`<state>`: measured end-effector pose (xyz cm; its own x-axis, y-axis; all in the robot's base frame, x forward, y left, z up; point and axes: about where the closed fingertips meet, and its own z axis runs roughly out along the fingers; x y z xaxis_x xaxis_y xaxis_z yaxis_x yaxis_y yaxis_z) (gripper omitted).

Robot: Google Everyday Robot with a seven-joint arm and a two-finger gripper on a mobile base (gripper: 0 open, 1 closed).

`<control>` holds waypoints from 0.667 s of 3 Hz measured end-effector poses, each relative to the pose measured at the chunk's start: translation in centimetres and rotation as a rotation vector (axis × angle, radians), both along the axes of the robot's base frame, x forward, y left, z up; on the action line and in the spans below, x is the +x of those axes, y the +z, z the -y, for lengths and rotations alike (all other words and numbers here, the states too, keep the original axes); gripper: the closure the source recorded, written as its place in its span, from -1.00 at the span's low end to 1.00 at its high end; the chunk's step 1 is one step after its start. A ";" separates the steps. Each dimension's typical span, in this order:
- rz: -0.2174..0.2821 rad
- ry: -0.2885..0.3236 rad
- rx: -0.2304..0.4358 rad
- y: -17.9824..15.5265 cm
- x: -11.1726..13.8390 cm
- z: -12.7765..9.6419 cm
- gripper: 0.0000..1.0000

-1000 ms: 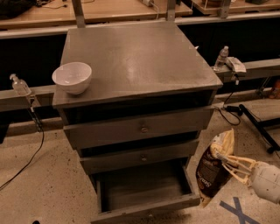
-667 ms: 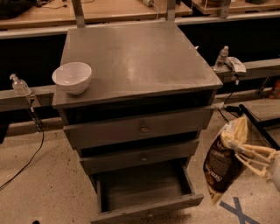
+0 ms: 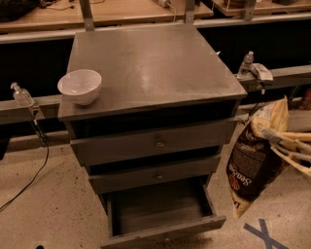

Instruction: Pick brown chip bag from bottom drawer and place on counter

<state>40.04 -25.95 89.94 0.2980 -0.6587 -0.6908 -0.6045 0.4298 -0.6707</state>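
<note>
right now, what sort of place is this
Probably a robotics lab or workshop: a blue tape cross marks the speckled floor, a long wooden bench runs behind the grey drawer cabinet, and the gripper holds the brown chip bag at the right.

Dim, warm overhead light. Pale sheen across the table (image 3: 160,63); deep shadow inside the bottom drawer (image 3: 155,208). Softly lit at the right edge: end effector (image 3: 271,137) clamped on the brown chip bag (image 3: 252,168).

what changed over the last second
The gripper, holding the chip bag by its top, lifted it higher, nearly to the level of the counter. The bottom drawer stayed open and empty; the bowl did not move.
</note>
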 end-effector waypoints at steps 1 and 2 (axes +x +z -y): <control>-0.004 -0.022 0.008 5.6 1.0 -0.6 1.00; -0.004 -0.022 0.008 5.6 1.0 -0.6 1.00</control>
<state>41.02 -25.32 95.53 0.2812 -0.6597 -0.6969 -0.5976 0.4479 -0.6650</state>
